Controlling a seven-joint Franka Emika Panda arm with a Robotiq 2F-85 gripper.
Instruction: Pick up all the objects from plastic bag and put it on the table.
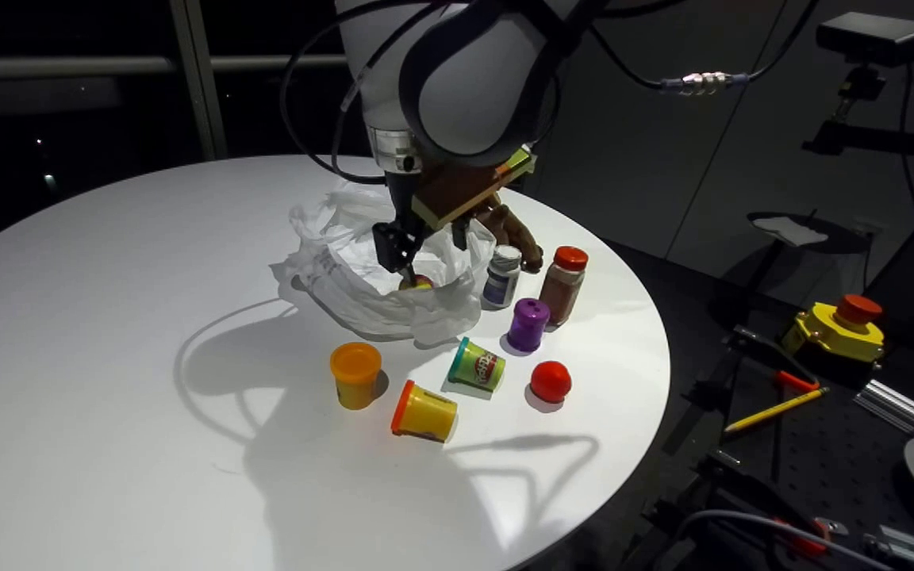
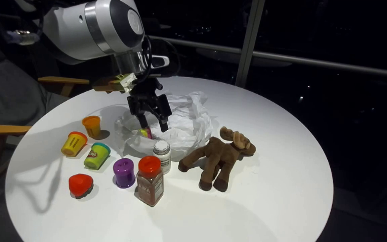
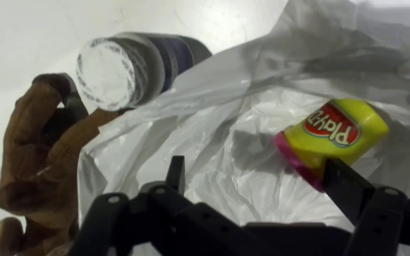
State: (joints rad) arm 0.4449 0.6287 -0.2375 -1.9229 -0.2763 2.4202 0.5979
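Orange-lidded yellow tub (image 1: 429, 414) lies on its side on the white table (image 1: 108, 357), nearest the camera in an exterior view, with an orange tub (image 1: 355, 381), green tub (image 1: 478, 369) and red ball (image 1: 551, 382) nearby. In an exterior view, the red-capped bottle (image 2: 150, 185) and purple can (image 2: 124, 174) stand upright; the brown plush moose (image 2: 222, 158) lies near the plastic bag (image 2: 195, 126). Wrist view: the gripper (image 3: 256, 163) holds nothing, jaws wide apart; one fingertip (image 3: 338, 176) overlaps the pink-lidded tub (image 3: 365, 124) inside the bag, contact not discernible.

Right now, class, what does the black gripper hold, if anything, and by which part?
Nothing: the black gripper is open; the yellow, pink-lidded cylindrical tub lies in the white plastic bag.
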